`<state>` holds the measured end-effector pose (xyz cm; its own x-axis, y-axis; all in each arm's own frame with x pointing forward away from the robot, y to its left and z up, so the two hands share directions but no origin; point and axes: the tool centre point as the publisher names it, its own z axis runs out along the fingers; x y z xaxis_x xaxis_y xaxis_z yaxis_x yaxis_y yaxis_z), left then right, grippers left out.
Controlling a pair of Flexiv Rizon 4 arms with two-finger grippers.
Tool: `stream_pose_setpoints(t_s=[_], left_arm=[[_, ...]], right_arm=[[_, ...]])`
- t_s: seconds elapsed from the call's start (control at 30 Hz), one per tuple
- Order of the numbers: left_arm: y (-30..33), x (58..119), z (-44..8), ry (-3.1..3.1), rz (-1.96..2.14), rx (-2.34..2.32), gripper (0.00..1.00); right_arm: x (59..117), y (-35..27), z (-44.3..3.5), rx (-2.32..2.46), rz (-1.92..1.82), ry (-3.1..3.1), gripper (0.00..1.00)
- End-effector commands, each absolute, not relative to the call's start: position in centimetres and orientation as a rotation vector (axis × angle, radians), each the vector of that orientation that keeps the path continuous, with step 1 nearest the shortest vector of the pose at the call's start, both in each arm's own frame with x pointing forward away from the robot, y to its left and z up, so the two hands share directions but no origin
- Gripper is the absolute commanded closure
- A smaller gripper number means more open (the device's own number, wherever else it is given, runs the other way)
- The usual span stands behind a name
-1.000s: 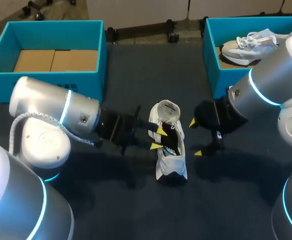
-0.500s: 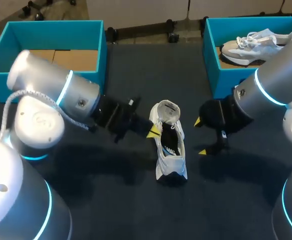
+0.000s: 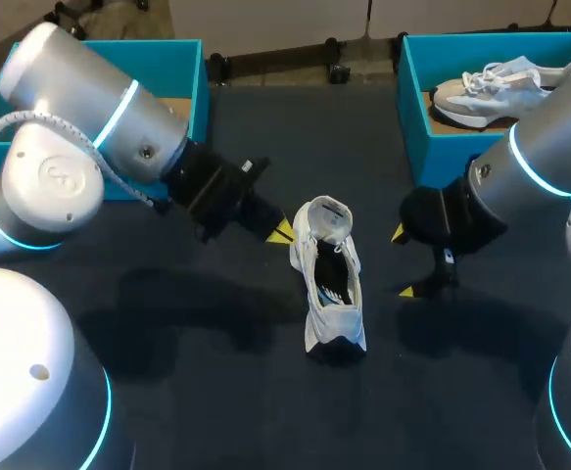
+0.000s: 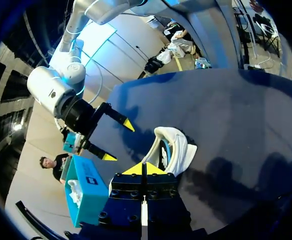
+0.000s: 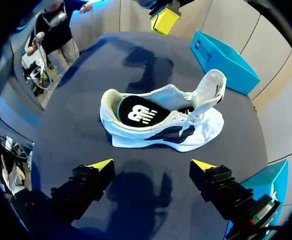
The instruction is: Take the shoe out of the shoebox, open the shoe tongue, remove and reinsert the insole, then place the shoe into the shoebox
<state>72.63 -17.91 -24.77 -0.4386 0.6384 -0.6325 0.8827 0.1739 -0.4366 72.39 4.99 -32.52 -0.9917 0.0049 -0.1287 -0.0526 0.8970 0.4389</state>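
Midway, the shoe (image 3: pixel 329 274) lies out on the table (image 3: pixel 216 392), tongue (image 3: pixel 326 217) raised, insole (image 5: pixel 138 114) inside. The left gripper (image 3: pixel 280 232) has its fingers together, the right gripper (image 3: pixel 404 262) apart, neither touching it. Return to the shoebox (image 3: pixel 177 59) not yet done.

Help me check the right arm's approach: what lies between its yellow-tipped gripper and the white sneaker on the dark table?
Only bare dark tabletop lies between the right gripper and the white sneaker, clearest in the right wrist view.
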Motion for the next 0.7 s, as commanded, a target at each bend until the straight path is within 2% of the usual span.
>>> stream_pose_setpoints(t_s=[0.03,0.7], left_arm=[[-17.9,72.7,-24.7,2.155,-1.127,1.458,1.00],[-17.9,72.7,-24.7,2.155,-1.127,1.458,1.00]], right_arm=[[72.1,4.8,-32.3,-0.036,0.681,2.934,0.00],[72.7,3.7,-32.0,0.013,0.682,2.921,0.00]])
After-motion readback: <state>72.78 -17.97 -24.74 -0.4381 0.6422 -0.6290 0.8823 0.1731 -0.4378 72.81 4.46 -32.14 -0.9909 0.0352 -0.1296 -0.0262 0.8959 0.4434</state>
